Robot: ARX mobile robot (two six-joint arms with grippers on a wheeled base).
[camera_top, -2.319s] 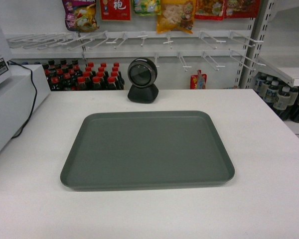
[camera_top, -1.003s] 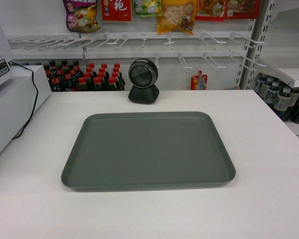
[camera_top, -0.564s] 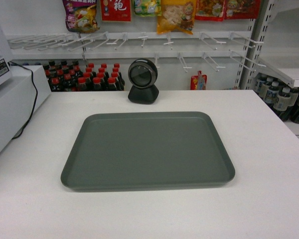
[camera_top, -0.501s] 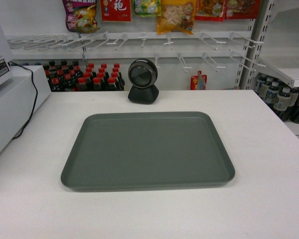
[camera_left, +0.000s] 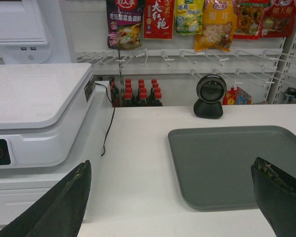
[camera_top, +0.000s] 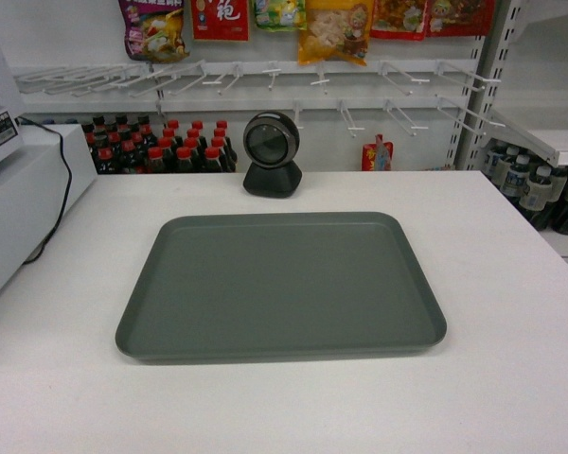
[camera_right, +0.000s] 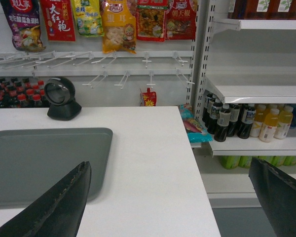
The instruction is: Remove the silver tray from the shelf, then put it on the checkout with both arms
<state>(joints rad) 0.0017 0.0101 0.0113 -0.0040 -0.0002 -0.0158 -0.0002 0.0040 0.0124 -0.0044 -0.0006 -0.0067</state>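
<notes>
The checkout (camera_top: pixel 511 312) is filling the head view, and the silver tray (camera_top: pixel 279 284) is lying flat on its middle, nearer the robot than the black dome scanner (camera_top: pixel 271 151). No arm is showing there. The left wrist view is adding the white register machine (camera_left: pixel 37 113) left of the tray, with the left gripper (camera_left: pixel 170 197) hanging spread wide, holding nothing. The right wrist view is adding the shelf (camera_right: pixel 256 91) right of the tray and bottles (camera_right: pixel 246 121) under it; the right gripper (camera_right: pixel 170 197) is likewise gaping, its fingers (camera_right: pixel 59 207) off the tray.
</notes>
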